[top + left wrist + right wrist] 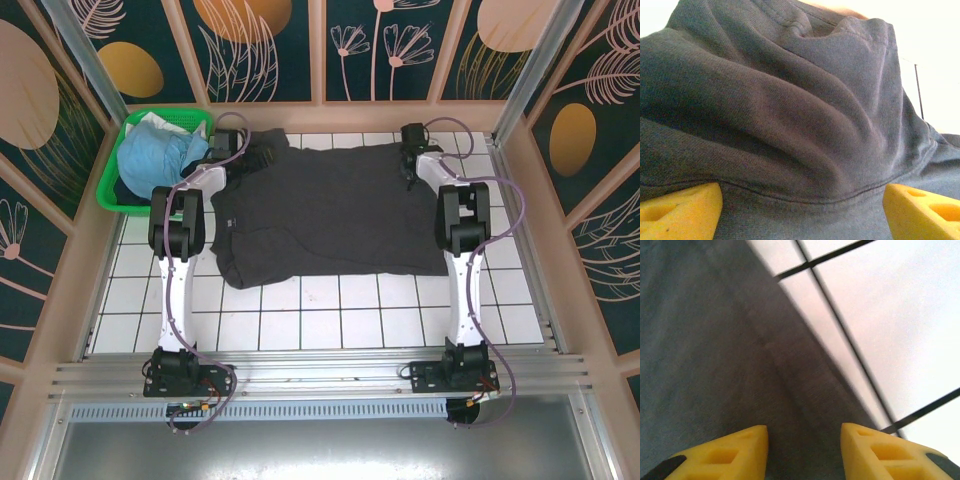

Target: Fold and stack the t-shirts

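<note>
Flattening the shirt [330, 215], seemingly — left end effector [801, 200] wide over its bunched corner, right end effector [804, 432] part-open at its edge; next, pinch both corners.

Text check, all three views: I can read no lettering, label, brand mark or number. There is a small white mark on the dark t-shirt [340, 210], too small to read, and none on the blue t-shirt [155, 155], the green basket [165, 116] or the wall panels [260, 50], which carry only leaf and flower prints.
</note>
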